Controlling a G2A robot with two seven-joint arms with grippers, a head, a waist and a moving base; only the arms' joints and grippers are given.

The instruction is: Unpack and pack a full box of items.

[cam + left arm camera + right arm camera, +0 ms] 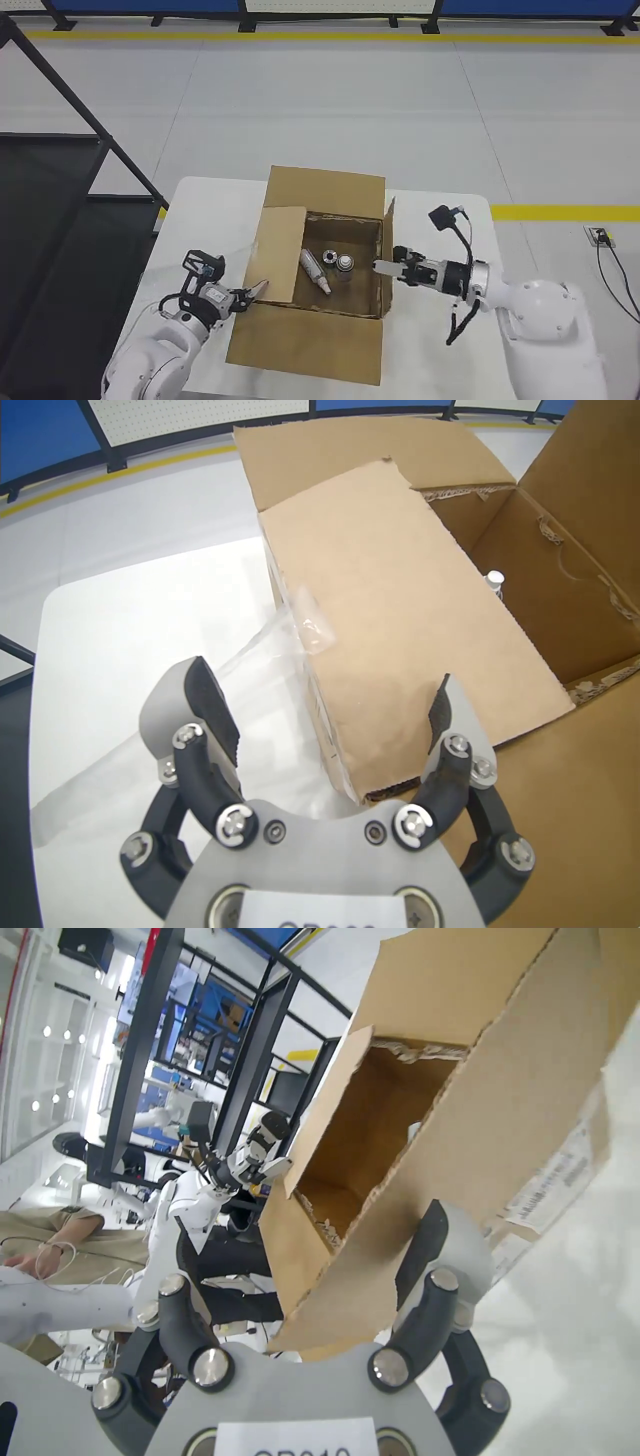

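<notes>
An open cardboard box [305, 345] stands mid-table with its flaps spread. Inside it lie a white bottle [314, 270] and a round can [344, 262]; the bottle's cap [495, 577] peeks over the rim. My left gripper [255, 291] [325, 695] is open, and its fingers [210, 710] straddle the near corner of the left flap [400, 625] without pinching it. My right gripper [385, 266] [340, 1228] is open at the upright right flap [450, 1153]. That flap's edge runs between the jaws.
A loose strip of clear tape [310, 625] hangs off the left flap. Bare white table [440, 340] lies on both sides of the box. A black metal frame [90, 120] stands off the table's left side.
</notes>
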